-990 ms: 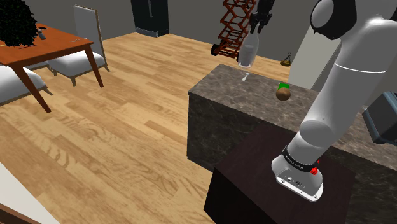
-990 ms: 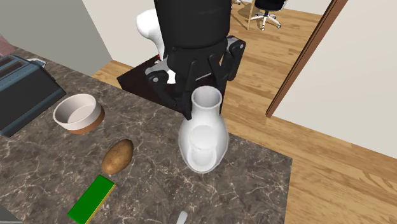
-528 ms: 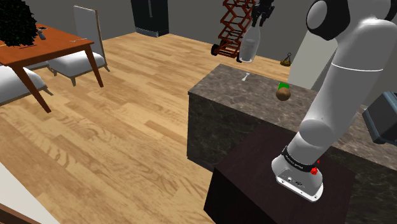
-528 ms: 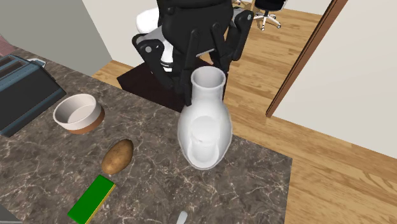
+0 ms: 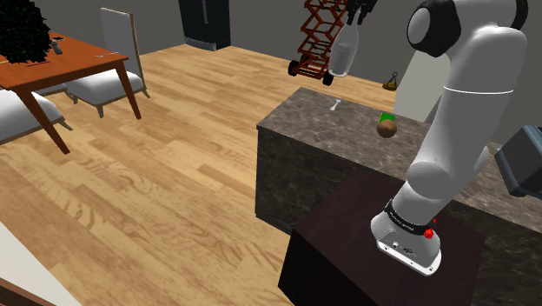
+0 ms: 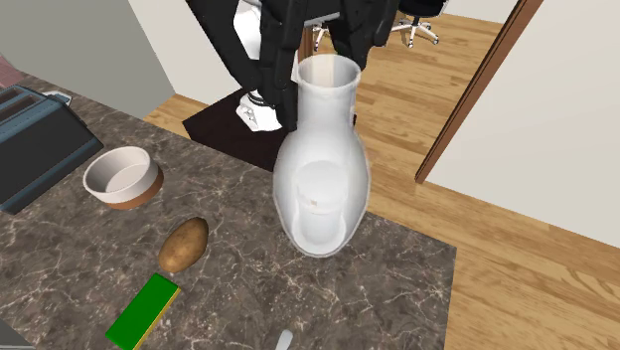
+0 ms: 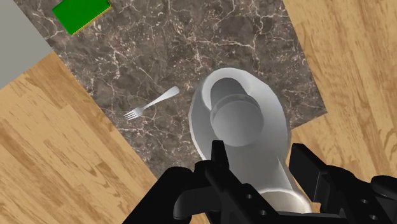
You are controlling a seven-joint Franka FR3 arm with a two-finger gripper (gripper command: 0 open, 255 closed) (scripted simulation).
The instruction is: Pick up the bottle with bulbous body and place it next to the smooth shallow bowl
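We're in a home here, a kitchen opening onto a dining area: a dark marble counter (image 5: 347,130) carrying a toaster (image 6: 30,139), a bowl (image 6: 121,177) and a fork (image 7: 151,104), a plank floor (image 5: 156,200), and a wooden dining table (image 5: 61,65) with cushioned chairs (image 5: 109,83).

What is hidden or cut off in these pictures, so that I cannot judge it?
Bottle neck: wrist view, its lower part is covered by the hand and its fingers.
Hand: second exterior view, its upper part is cut off by the top edge.
Fork: second exterior view, the bottom edge leaves just one end.
Green block: wrist view, cut by the top edge.
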